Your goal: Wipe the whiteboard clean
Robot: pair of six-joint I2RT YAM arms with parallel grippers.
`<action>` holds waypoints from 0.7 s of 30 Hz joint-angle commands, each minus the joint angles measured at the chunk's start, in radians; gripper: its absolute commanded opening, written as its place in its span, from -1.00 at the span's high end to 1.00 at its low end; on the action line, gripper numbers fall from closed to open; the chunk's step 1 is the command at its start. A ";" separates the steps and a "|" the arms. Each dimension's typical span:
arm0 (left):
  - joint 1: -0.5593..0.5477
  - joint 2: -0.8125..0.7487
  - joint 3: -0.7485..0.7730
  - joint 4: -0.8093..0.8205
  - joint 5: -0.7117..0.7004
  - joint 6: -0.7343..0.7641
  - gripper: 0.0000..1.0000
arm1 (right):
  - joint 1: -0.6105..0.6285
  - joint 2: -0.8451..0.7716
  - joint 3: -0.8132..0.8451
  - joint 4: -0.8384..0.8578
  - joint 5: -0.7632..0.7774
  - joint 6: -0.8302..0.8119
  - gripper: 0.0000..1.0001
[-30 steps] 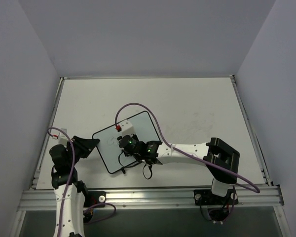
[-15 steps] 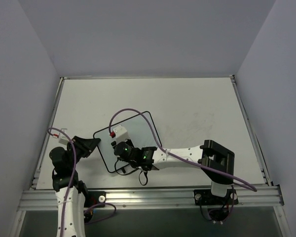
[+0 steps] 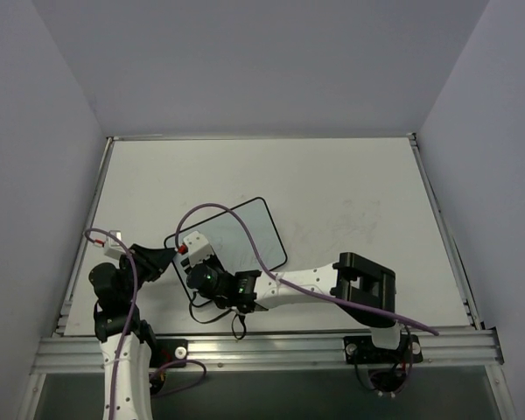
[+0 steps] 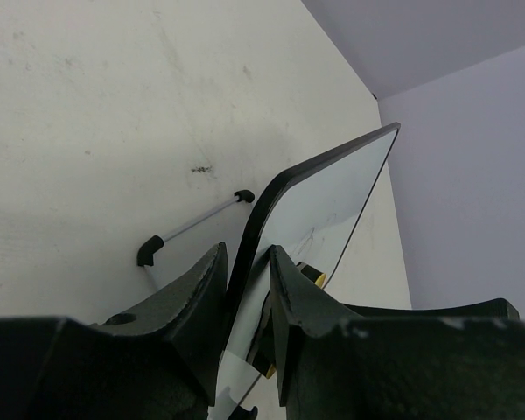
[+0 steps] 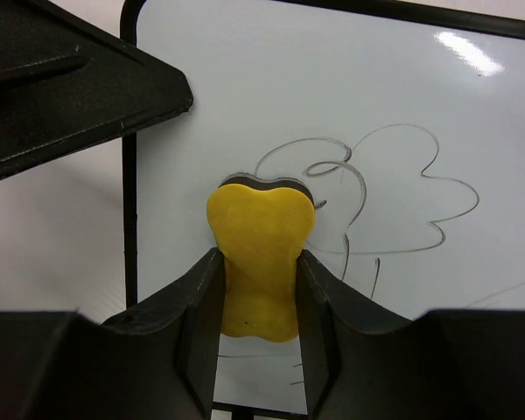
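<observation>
Wiping step: the right gripper (image 5: 258, 262) grasps the sponge (image 5: 260, 229) against the whiteboard (image 5: 271, 87), and the left gripper (image 4: 248, 280) clamps the whiteboard's edge. The scribbles (image 5: 394, 188) probably need sweeping next.

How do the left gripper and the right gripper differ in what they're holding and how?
The left gripper is shut on the edge of the black-framed white rectangular whiteboard; the right gripper is shut on a yellow foam sponge. The left gripper's fingers straddle the board's rim edge-on, while the right gripper faces the board's surface, sponge tip against the scribbles. Both have black fingers closed on something.
</observation>
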State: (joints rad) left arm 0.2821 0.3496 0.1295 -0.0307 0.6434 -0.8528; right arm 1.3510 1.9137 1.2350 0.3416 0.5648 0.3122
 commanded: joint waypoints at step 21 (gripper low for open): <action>-0.001 -0.015 0.027 -0.031 0.029 0.024 0.37 | -0.009 0.028 0.066 -0.030 0.078 0.039 1.00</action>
State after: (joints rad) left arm 0.2817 0.3431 0.1295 -0.0399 0.6422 -0.8341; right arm 1.3506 1.9251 1.2682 0.3210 0.5831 0.3378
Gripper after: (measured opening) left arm 0.321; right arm 0.303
